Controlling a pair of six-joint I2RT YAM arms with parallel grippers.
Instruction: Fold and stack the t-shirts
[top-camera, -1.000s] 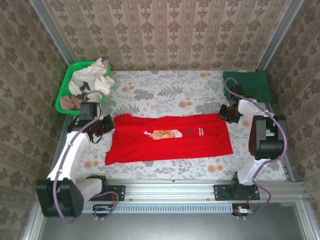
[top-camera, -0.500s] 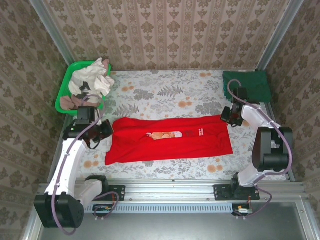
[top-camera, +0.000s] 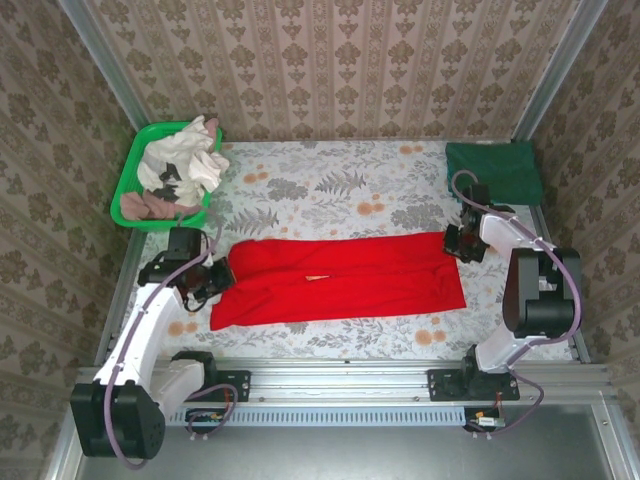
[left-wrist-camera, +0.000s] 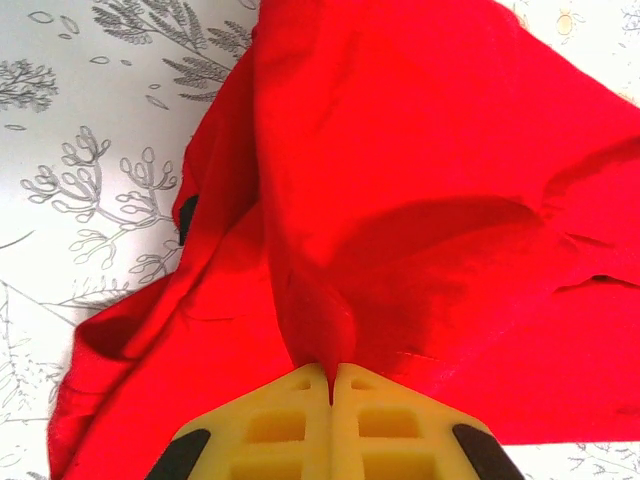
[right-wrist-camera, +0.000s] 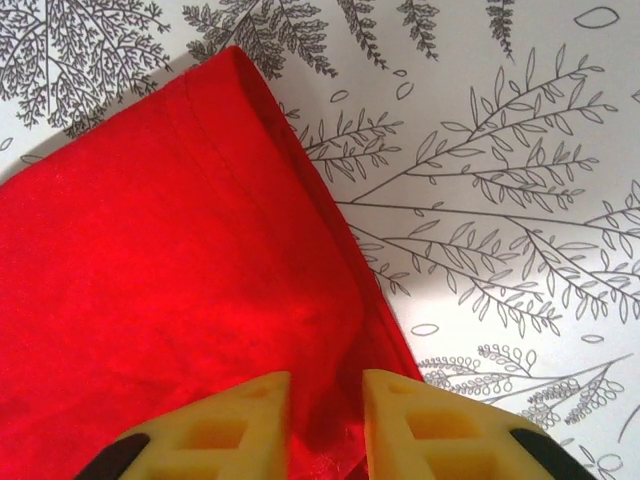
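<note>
Past the green plastic laundry basket (top-camera: 122, 195), our left gripper (left-wrist-camera: 330, 372) stays clamped shut on the bright red cotton t-shirt (top-camera: 340, 280), which lies mid-table. Within the last second its far half came over and hid the bear print, so we judge the lengthwise fold done. Our right gripper (right-wrist-camera: 325, 400) has just parted narrowly over the hem. The folded dark green t-shirt (top-camera: 495, 170) waits in the far right corner. A floral tablecloth (top-camera: 330, 190) covers the table, and wallpapered walls (top-camera: 330, 70) stand around it.

At table (top-camera: 330, 190) centre: shirt folded lengthwise; far right corner: folded shirt (top-camera: 495, 170); far left: basket (top-camera: 124, 192).
</note>
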